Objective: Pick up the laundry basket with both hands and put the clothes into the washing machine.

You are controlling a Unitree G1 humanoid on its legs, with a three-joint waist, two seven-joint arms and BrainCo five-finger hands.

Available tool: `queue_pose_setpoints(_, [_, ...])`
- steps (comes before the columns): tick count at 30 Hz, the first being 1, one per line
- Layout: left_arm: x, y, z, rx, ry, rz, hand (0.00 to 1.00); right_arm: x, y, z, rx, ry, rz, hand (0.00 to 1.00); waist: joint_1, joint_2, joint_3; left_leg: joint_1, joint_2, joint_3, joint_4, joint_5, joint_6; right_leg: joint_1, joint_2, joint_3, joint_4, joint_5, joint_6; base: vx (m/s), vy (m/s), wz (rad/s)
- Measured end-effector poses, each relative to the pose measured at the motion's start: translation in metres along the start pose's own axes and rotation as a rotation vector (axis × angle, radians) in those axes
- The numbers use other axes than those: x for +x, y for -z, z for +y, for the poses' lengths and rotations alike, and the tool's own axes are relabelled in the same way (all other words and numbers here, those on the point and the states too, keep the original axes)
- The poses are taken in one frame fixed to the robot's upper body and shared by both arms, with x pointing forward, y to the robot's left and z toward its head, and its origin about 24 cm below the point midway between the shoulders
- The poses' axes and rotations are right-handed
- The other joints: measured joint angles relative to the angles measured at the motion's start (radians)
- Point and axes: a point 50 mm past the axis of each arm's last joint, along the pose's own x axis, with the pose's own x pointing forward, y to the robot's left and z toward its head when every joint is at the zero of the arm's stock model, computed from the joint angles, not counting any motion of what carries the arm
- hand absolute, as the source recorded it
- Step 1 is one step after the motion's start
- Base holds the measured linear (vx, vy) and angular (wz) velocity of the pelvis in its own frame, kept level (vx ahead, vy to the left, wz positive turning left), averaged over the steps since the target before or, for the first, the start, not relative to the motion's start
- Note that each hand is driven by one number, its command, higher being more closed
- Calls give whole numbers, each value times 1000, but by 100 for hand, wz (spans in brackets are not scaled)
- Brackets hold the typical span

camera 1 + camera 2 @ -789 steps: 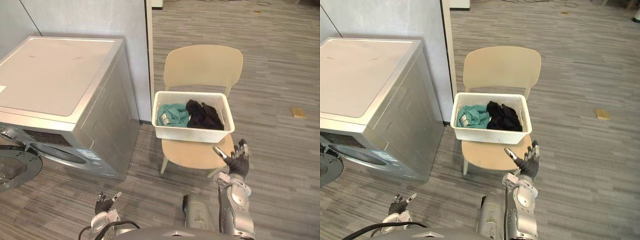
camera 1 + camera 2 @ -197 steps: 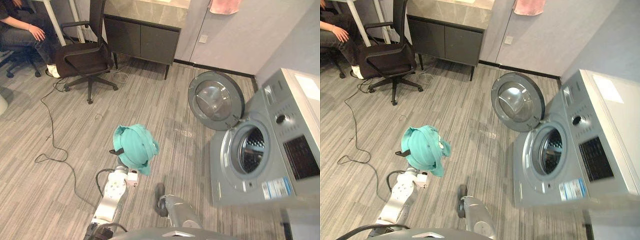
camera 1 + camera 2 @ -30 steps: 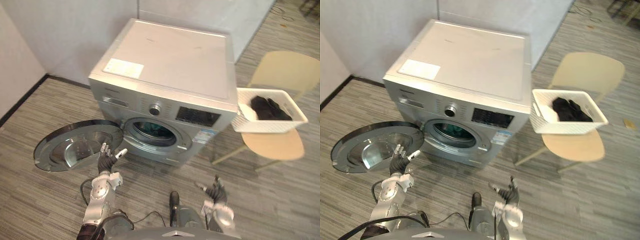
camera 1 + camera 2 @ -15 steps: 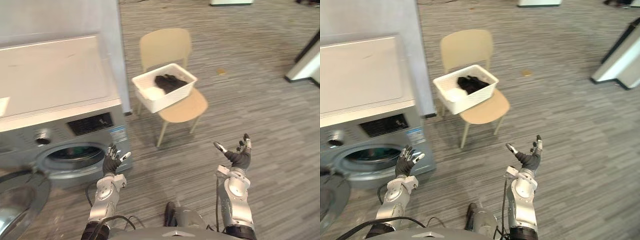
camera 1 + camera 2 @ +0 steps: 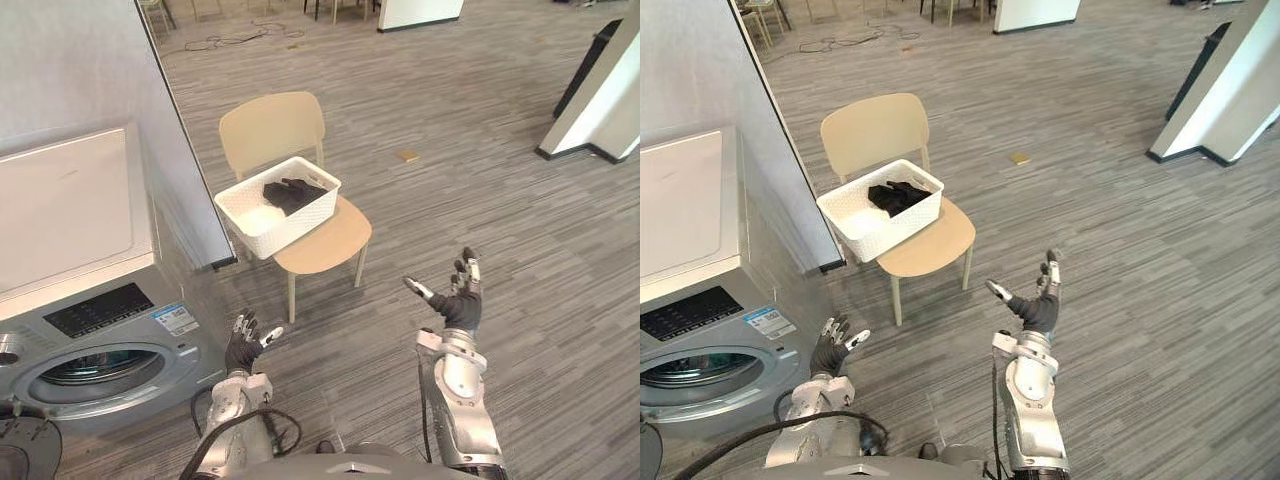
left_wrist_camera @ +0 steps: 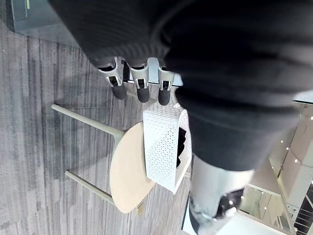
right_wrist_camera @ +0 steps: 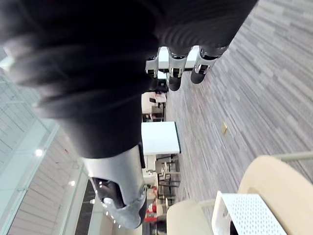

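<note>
A white laundry basket [image 5: 250, 220] sits on the seat of a beige chair [image 5: 335, 238], with a black garment [image 5: 293, 191] and a pale patch inside it. The silver washing machine [image 5: 70, 230] stands at the left with its round opening [image 5: 72, 367] facing me and its door swung open low at the left. My left hand [image 5: 243, 345] is open, low in front of the machine and short of the chair. My right hand [image 5: 457, 302] is open, raised palm-up to the right of the chair. Both hands are empty. The left wrist view shows the basket [image 6: 165, 142] past straight fingers [image 6: 140, 89].
A grey partition wall [image 5: 150, 110] rises between the machine and the chair. A white pillar base [image 5: 600, 100] stands at the far right. A small tan object [image 5: 407, 156] lies on the grey floor behind the chair. Open floor lies between my hands and the chair.
The camera has swung, so the chair and basket now sit further left, as does the machine. Both hands stay open and empty; the right one is a little lower.
</note>
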Motion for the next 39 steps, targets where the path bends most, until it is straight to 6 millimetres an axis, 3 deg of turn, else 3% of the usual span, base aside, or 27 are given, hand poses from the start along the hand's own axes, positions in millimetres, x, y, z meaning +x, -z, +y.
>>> queue_pose_setpoints(2, [-4, 1, 1, -6, -4, 3, 0, -1, -3, 14, 31, -47, -8, 0, 7, 1, -7, 20, -43, -7, -108, 9, 36, 21, 2, 7, 9, -36, 2, 247, 28, -14])
queue_pose_setpoints(3, [-8, 5, 5, -3, -17, 23, 0, -4, 0, 18, 42, -66, 9, 0, 17, -21, -30, 32, -75, -23, -144, 28, 82, 20, -11, 13, 54, -89, 18, 406, 34, 3])
queue_pose_setpoints(4, [-13, 11, 11, 7, -28, 52, 0, -7, 8, 19, 49, -73, 50, 0, 24, -51, -62, 76, -116, -33, -177, 37, 94, 3, -50, 5, 170, -150, 95, 571, 39, -4])
queue_pose_setpoints(5, [-13, 15, 13, 15, -30, 68, 0, -8, 13, 24, 43, -108, 71, 0, 33, -75, -60, 106, -122, -28, -174, 14, 86, -106, -91, 8, 454, -144, 171, 517, 19, 3])
queue_pose_setpoints(6, [-13, 16, 14, 24, -30, 76, 0, -8, 17, 25, 38, -120, 86, 0, 30, -81, -56, 121, -121, -31, -166, 4, 86, -157, -113, 2, 596, -108, 224, 422, -20, 26])
queue_pose_setpoints(7, [-14, 17, 17, 44, -28, 87, 0, -12, 23, 28, 36, -137, 119, 0, 18, -97, -42, 172, -125, -39, -150, -4, 70, -224, -173, -16, 841, -33, 232, 336, -38, 51])
queue_pose_setpoints(8, [-14, 17, 17, 53, -21, 96, 0, -15, 27, 29, 34, -149, 137, 0, 11, -98, -39, 196, -133, -64, -145, -15, 72, -242, -205, -19, 936, -24, 224, 441, -52, 69])
queue_pose_setpoints(10, [-12, 14, 14, 101, 13, 87, 0, -21, 32, 27, 30, -161, 168, 0, -10, -89, -34, 272, -144, -152, -164, -28, 76, -268, -274, -23, 1073, -19, 172, 470, -93, 105])
queue_pose_setpoints(13, [-2, 2, 8, 137, 45, 42, 0, -21, 33, 24, 26, -157, 171, 0, -29, -91, -35, 313, -144, -284, -223, -18, 57, -343, -310, 20, 971, -49, 124, 370, -187, 119])
queue_pose_setpoints(15, [1, 0, 6, 138, 51, 32, 0, -19, 33, 19, 21, -141, 169, 0, -30, -91, -35, 328, -144, -344, -239, -13, 47, -364, -315, 95, 777, -58, 109, 362, -285, 105])
queue_pose_setpoints(17, [1, 0, 6, 139, 50, 35, 0, -16, 30, 13, 18, -122, 153, 0, -26, -84, -36, 346, -114, -403, -236, -18, 36, -358, -296, 237, 457, -42, 104, 344, -370, 79])
queue_pose_setpoints(18, [2, 1, 6, 139, 52, 34, 0, -15, 28, 11, 17, -114, 146, 0, -26, -76, -38, 347, -97, -422, -236, -29, 16, -357, -288, 268, 386, -25, 105, 328, -465, 78])
queue_pose_setpoints(20, [1, 0, 8, 153, 47, 27, 0, -14, 21, 7, 19, -101, 118, 0, -23, -92, -39, 372, -47, -498, -237, -101, -109, -316, -282, 382, 181, 51, 128, 362, -618, 85])
queue_pose_setpoints(21, [1, 2, 9, 151, 42, 36, 0, -13, 20, 6, 15, -103, 111, 0, -23, -105, -45, 390, -31, -519, -241, -124, -145, -316, -277, 366, 214, 115, 225, 373, -720, 86])
queue_pose_setpoints(22, [-1, 11, 8, 137, 34, 72, 0, -11, 19, 1, -13, -111, 107, 0, -19, -75, -48, 410, 19, -564, -254, -129, -155, -325, -243, 312, 307, 71, 231, 233, -451, 59])
queue_pose_setpoints(23, [-3, 14, 4, 122, 36, 82, 0, -9, 18, -2, -30, -112, 97, 0, -17, -67, -53, 414, 34, -574, -269, -115, -148, -336, -235, 293, 342, 43, 215, 335, -637, 75])
queue_pose_setpoints(24, [-5, 17, -3, 87, 39, 88, 0, -5, 11, -7, -50, -111, 63, 0, -7, -52, -61, 417, 58, -582, -302, -56, -165, -355, -230, 251, 421, -9, 186, 208, -378, 58])
queue_pose_setpoints(26, [-5, 18, -2, 84, 39, 90, 0, -2, 8, -5, -45, -118, 49, 0, -10, -37, -66, 407, 98, -593, -311, -5, -169, -347, -223, 190, 454, -40, 155, 218, -401, 80])
queue_pose_setpoints(27, [-6, 18, 4, 70, 12, 88, 0, -2, 8, -2, -41, -127, 47, 0, -9, -30, -63, 362, 127, -620, -260, 41, -142, -316, -208, 136, 447, -54, 129, 248, -496, 113])
queue_pose_setpoints(28, [-5, 13, 8, 59, -10, 68, 0, -3, 8, 3, -38, -150, 47, 0, -7, -30, -61, 288, 142, -645, -154, 98, -70, -279, -194, 81, 423, -57, 107, 216, -482, 105])
queue_pose_setpoints(29, [-6, 13, 12, 56, -26, 66, 0, -4, 8, 5, -36, -159, 47, 0, -3, -33, -58, 252, 153, -642, -107, 130, -31, -257, -190, 52, 405, -55, 92, 131, -355, 83])
queue_pose_setpoints(31, [-14, 21, 23, 63, -58, 97, 0, 1, 6, 8, -37, -169, 32, 0, 15, -35, -46, 167, 164, -540, 18, 146, -5, -174, -181, -27, 328, -44, 57, 96, -271, 82])
queue_pose_setpoints(32, [-16, 22, 25, 69, -58, 105, 0, 4, 6, 8, -50, -175, 24, 0, 15, -34, -40, 150, 172, -474, 22, 148, 38, -149, -180, -54, 300, -38, 51, 46, -192, 85])
queue_pose_setpoints(33, [-16, 23, 26, 76, -53, 110, 0, 6, 7, 8, -71, -179, 21, 0, 15, -40, -37, 145, 184, -442, 7, 165, 41, -136, -183, -72, 283, -36, 52, 19, -132, 84])
queue_pose_setpoints(36, [-16, 27, 26, 97, -29, 128, 0, 17, 15, 1, -199, -189, 22, 0, 6, -48, -34, 149, 186, -321, -163, 165, 4, -108, -210, -140, 183, -2, 59, 30, -6, 97])
queue_pose_setpoints(38, [-15, 29, 30, 135, -9, 147, 0, 35, 26, -7, -322, -209, 50, 0, 0, -47, -22, 196, 136, -247, -397, 196, -106, -118, -246, -177, 123, 61, 91, 38, 132, 73])
queue_pose_setpoints(39, [-14, 28, 31, 147, -2, 146, 0, 40, 28, -7, -359, -218, 52, 0, -1, -40, -14, 202, 124, -250, -425, 210, -128, -119, -246, -172, 113, 75, 95, 11, 146, 49])
